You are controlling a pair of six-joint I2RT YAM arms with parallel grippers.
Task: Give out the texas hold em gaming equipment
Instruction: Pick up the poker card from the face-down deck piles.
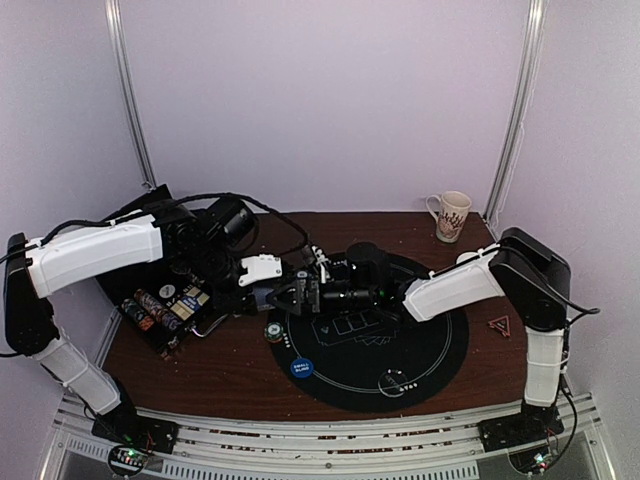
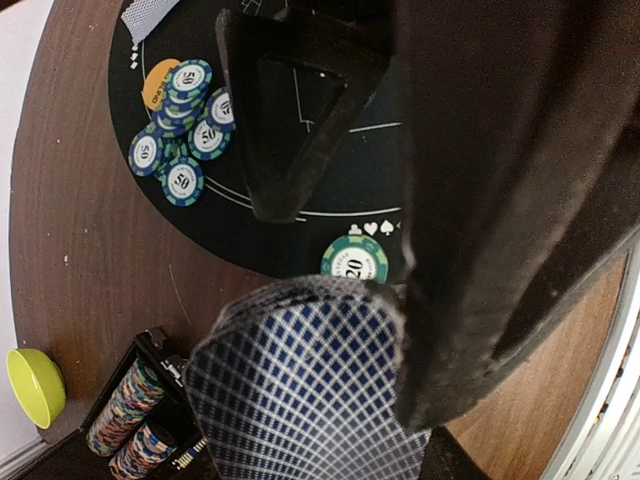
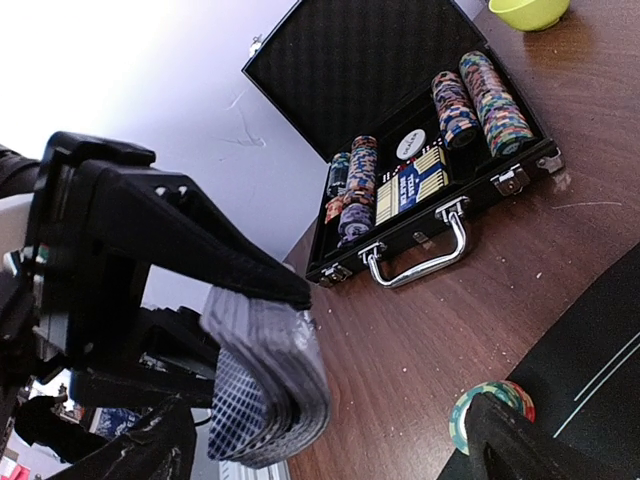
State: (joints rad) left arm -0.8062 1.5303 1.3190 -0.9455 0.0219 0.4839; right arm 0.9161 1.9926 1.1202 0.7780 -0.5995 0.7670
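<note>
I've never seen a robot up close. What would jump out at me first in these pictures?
First, a bowed deck of blue-checked cards, pinched in the left claw over the left edge of the round black mat. Next comes the open black case on the table's left side, lined with rows of striped chips. There is also a loose pile of chips lying on the mat.

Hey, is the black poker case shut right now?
No, the case stands open, with its lid raised and rows of chips showing inside.
</note>
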